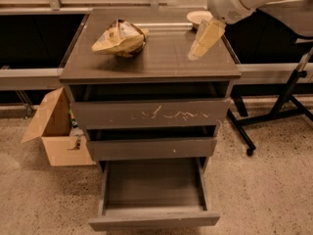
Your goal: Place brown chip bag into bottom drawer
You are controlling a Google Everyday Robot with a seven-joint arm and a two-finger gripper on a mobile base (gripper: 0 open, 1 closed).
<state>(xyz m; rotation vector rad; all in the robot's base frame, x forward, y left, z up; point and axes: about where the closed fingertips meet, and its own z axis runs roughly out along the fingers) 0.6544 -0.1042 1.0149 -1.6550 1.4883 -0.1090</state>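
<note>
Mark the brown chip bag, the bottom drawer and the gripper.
brown chip bag (119, 38), camera view, centre of the crumpled foil.
bottom drawer (154, 220), camera view, its flat front.
gripper (196, 52), camera view, its cream tip over the cabinet top's (161, 62) right side.

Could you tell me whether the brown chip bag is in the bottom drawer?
No, the crumpled tan-brown foil chip bag lies on the grey cabinet top, apart from the pincer hovering there.
</note>
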